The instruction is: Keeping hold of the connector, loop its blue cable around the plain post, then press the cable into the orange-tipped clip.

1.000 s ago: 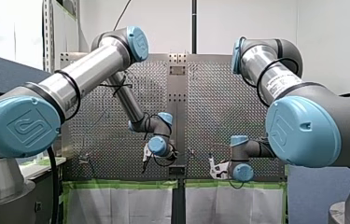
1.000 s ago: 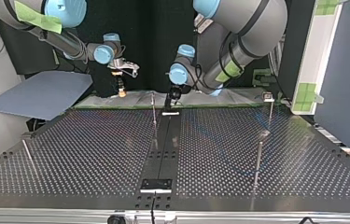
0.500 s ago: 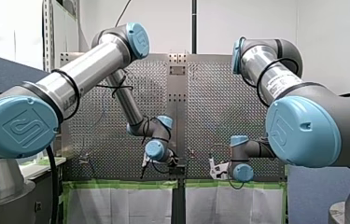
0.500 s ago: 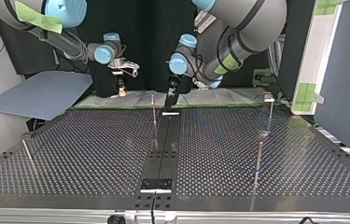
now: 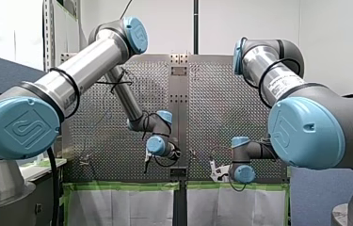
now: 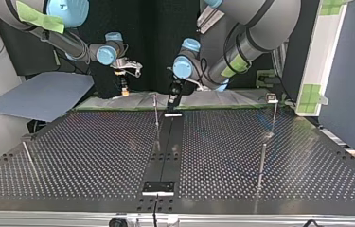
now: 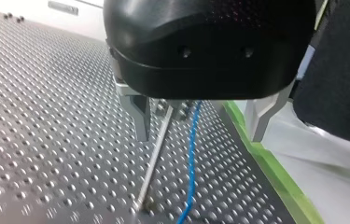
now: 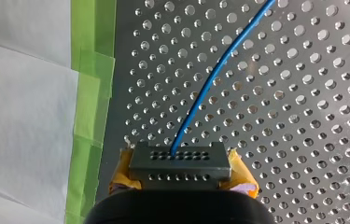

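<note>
**cable_guy:** Right gripper is clamping the connector between its yellow pads, with the blue cable running out ahead over the table. Left gripper is hanging open, with the post and cable sitting side by side between its fingers.

**ur5e_fan:** Looks like the looping step is just getting going. I'm guessing the left one needs to be closing on the cable next and carrying it round the post. I'm not spotting the clip anywhere.

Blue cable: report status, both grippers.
Right gripper shut on grey block connector. Left gripper open, straddling thin metal post and blue cable. Cable runs beside post, no obstruction seen.
</note>
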You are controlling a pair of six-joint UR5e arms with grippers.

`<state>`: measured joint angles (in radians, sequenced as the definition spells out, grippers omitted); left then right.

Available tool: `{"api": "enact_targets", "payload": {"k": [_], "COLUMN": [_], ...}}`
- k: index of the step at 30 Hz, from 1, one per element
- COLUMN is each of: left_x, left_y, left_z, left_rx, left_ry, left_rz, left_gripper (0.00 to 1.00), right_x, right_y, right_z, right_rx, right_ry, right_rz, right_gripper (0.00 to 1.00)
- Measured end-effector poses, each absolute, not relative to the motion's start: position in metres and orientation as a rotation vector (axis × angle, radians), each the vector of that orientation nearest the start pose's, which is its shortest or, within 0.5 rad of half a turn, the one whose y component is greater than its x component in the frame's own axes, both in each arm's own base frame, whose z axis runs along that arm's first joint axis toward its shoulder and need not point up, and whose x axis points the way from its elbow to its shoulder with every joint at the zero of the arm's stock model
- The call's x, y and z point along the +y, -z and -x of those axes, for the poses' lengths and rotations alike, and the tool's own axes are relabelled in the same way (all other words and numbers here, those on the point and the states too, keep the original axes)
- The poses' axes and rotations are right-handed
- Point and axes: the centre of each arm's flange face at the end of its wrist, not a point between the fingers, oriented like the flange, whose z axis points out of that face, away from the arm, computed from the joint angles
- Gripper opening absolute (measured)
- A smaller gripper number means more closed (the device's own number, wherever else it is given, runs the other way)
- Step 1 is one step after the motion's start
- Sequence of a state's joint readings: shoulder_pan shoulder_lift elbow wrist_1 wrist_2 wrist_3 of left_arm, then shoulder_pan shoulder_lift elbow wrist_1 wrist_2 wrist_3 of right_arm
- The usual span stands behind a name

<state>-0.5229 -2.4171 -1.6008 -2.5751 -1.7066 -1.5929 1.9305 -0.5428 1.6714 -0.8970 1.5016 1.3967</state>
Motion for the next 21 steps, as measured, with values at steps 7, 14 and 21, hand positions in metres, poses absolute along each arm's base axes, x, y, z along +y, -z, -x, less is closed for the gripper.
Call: {"api": "enact_targets", "payload": {"k": [7,14,21], "left_x": [-0.432,-0.438,-0.440], "left_y": [-0.021,-0.020,-0.020], "left_z": [-0.478,-0.472,-0.471], "left_rx": [1.851,1.865,1.861], "left_ry": [0.311,0.338,0.355], "left_rz": [-0.418,-0.432,-0.425], "left_gripper": [1.00,1.00,1.00], "right_x": [-0.520,-0.521,-0.521], "right_y": [0.092,0.092,0.092], "right_z": [-0.341,-0.341,-0.341], "right_rx": [-0.950,-0.951,-0.950], "right_ry": [-1.263,-1.262,-1.263], "right_rz": [-1.763,-1.763,-1.763], "right_gripper": [0.00,0.00,0.00]}}
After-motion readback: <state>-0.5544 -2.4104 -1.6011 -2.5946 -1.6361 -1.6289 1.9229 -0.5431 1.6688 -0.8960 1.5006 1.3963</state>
